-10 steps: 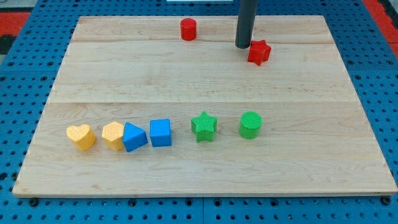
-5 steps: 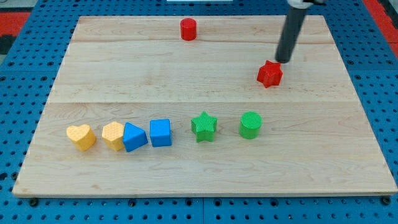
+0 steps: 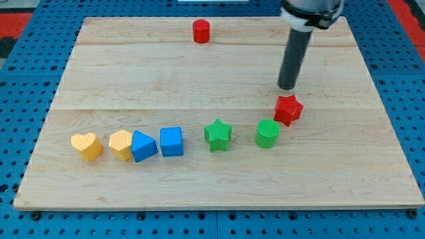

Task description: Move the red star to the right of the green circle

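Red star (image 3: 288,109) on wooden board (image 3: 199,86)

Grey-white arm end above the dark rod (image 3: 302,26) cut off by the view's top edge, second yellow block (image 3: 120,143) partly hidden behind the blue triangle block (image 3: 143,146), its shape hard to tell

The bench (image 3: 199,79) is pale, light-grained wood, set on a blue pegboard surround (image 3: 26,133) dotted with dark holes, with red patches at the upper corners. The red star (image 3: 288,109) and the red cylinder (image 3: 201,31) share one bright red. The green circle (image 3: 267,133) and green star (image 3: 218,135) are vivid green with fine ribbed tops. The blue cube (image 3: 171,141) and blue triangle (image 3: 143,146) are mid blue. The yellow heart (image 3: 86,146) and the second yellow block (image 3: 121,144) are warm yellow-orange. The rod ending in my tip (image 3: 287,87) is dark grey-black.
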Motion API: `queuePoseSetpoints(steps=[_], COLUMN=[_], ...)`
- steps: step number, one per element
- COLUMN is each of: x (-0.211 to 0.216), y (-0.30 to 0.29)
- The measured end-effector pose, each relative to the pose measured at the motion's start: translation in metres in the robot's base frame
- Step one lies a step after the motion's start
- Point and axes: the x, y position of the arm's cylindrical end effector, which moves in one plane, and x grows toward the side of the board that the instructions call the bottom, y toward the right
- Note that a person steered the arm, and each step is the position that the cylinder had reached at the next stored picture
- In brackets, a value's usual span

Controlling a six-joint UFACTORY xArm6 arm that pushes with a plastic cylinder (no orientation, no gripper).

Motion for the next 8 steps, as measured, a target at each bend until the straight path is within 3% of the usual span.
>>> queuePoseSetpoints(steps=[2, 3, 4, 5, 6, 7, 8], x=[0.082, 0.09, 0.064, 0.106, 0.19, 0.188, 0.176], y=[0.02, 0.044, 0.087, 0.15, 0.121, 0.064, 0.09])
